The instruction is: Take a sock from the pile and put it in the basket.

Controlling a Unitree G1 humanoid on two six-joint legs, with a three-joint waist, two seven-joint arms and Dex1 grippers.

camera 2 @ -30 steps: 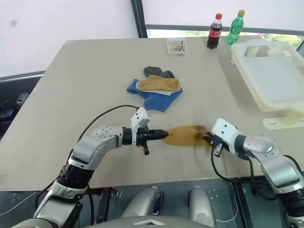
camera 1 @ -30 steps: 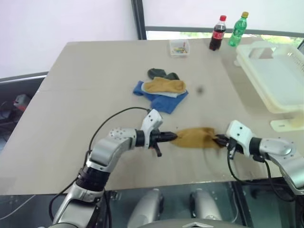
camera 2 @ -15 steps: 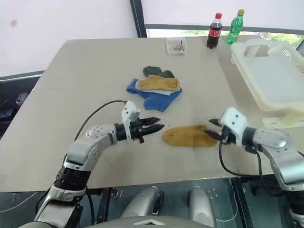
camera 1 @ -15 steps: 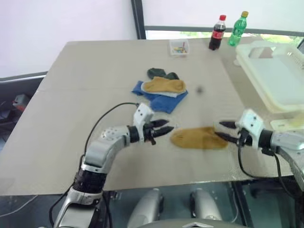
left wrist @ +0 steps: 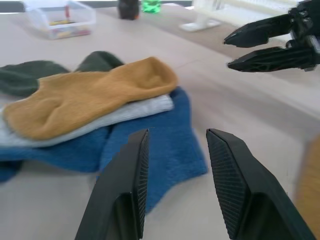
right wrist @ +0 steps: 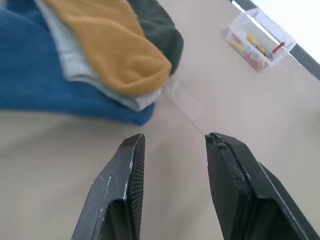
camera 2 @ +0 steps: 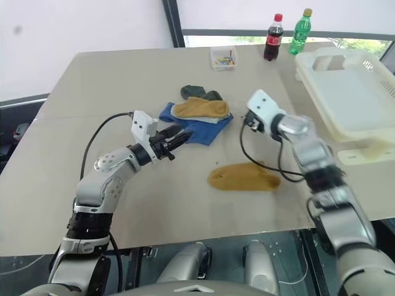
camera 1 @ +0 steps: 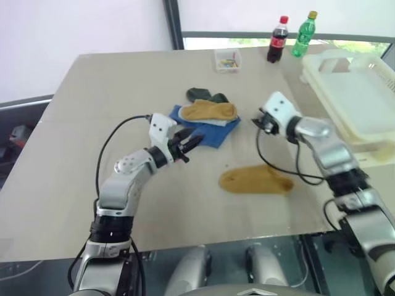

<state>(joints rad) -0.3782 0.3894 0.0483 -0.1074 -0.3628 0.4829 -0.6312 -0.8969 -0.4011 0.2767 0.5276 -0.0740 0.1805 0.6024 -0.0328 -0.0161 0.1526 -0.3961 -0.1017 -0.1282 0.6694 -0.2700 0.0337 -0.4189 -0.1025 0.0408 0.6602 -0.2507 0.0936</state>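
Left wrist view gave the layering in the pile: mustard sock on top, pale grey under it, blue at the bottom, dark green behind; it also caught the right gripper's fingers, spread apart and empty. Right wrist view showed the small clear box with coloured bits inside, beyond the pile. Head views showed a separate mustard sock lying flat on the table, nearer than the pile and held by neither claw. Left gripper sat just left of the pile's blue edge, fingers part open, holding nothing. Right gripper hung just right of the pile, part open, empty. Basket stood at the far right, well apart from the pile, looking empty. Two bottles stood at the far edge.
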